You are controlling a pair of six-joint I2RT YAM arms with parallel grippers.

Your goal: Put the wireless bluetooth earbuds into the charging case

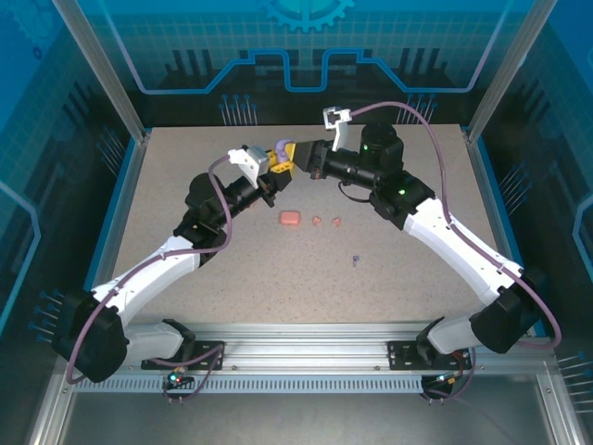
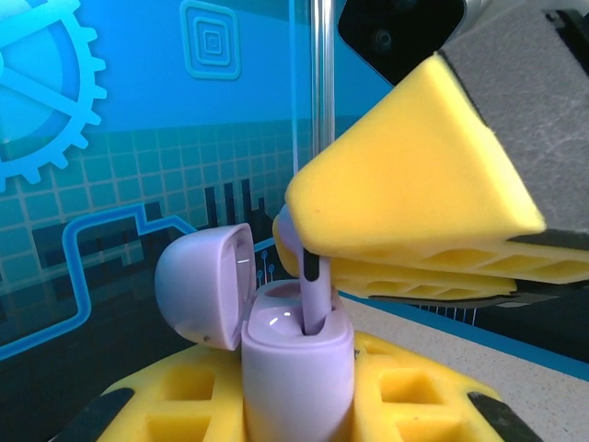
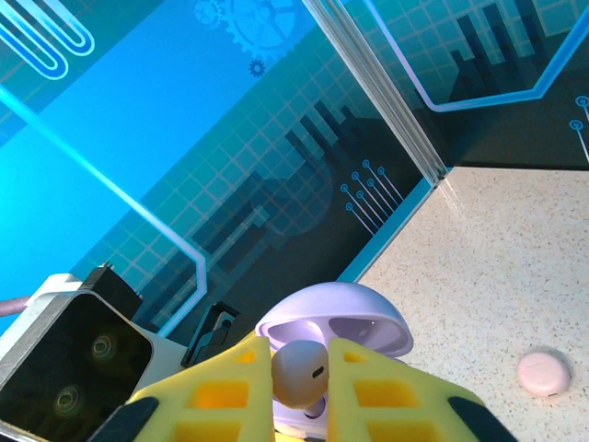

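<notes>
Now your right gripper [image 3: 299,368] pinches the purple earbud [image 2: 313,299] by its head, stem partway into the purple case [image 2: 294,354] your left gripper [image 2: 296,419] clamps near the far edge of the table [image 1: 185,195]; probably slick, so squeeze lightly.

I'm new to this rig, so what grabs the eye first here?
At the far middle, the left tool grips an open lilac pebble-shaped case, and the right tool holds a lilac stemmed earbud stem-first at its socket. A coral-red case lies on the speckled tabletop nearby.
</notes>
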